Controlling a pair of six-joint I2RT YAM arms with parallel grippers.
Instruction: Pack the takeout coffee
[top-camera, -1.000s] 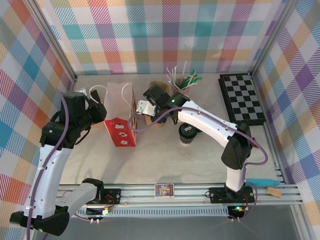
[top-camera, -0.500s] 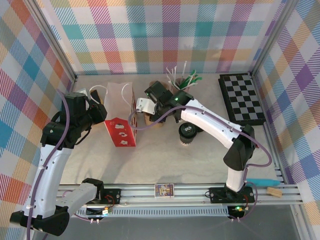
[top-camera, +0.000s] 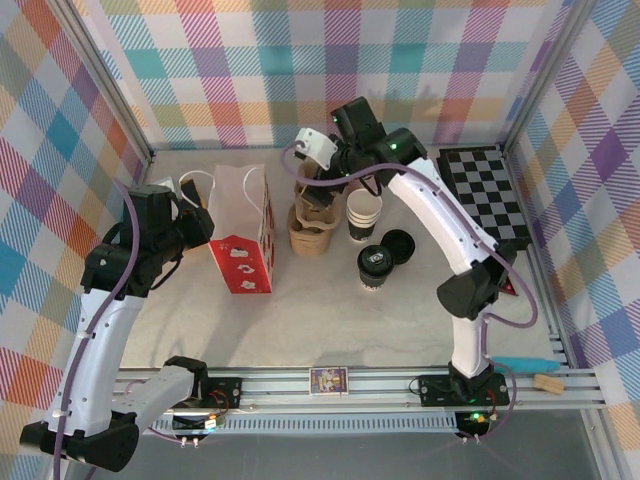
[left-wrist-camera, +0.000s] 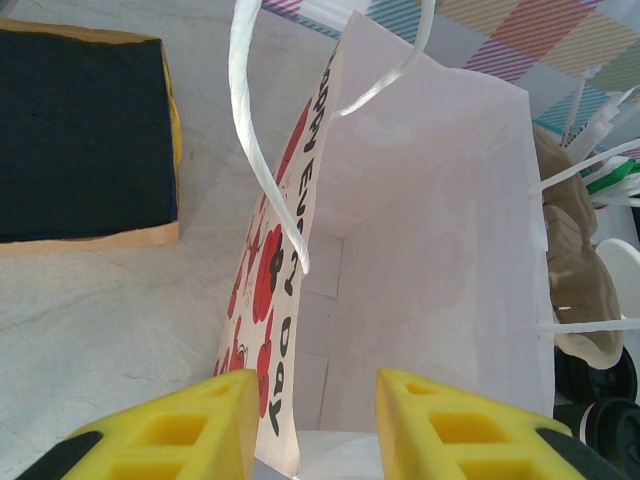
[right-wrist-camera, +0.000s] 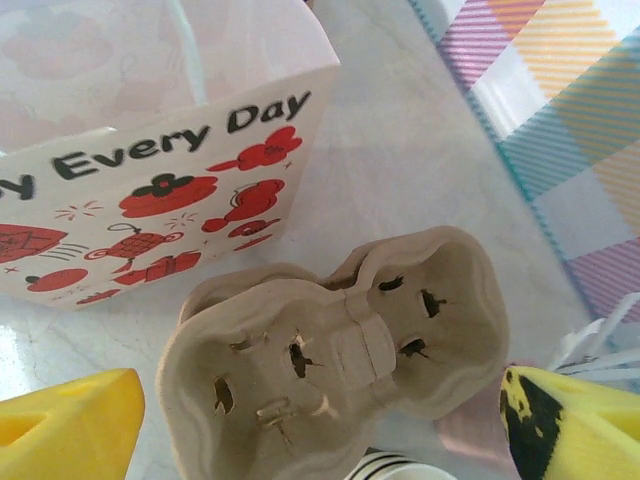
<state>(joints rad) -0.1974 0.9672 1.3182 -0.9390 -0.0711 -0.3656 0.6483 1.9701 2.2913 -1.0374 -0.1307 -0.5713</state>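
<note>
A pale marbled table (top-camera: 300, 330) is enclosed by multicoloured plaid walls (top-camera: 250, 70). The black-lidded white paper cup (top-camera: 374, 261) is stood upright. The left pincer (left-wrist-camera: 305, 420) and right pincer (right-wrist-camera: 320, 415) are found released.

Top cam: high at near edge, looks down on whole table (top-camera: 300, 320). L wrist cam close into paper bag (left-wrist-camera: 430, 250), R wrist cam close over cup carrier (right-wrist-camera: 330, 340); all 3 share both.
</note>
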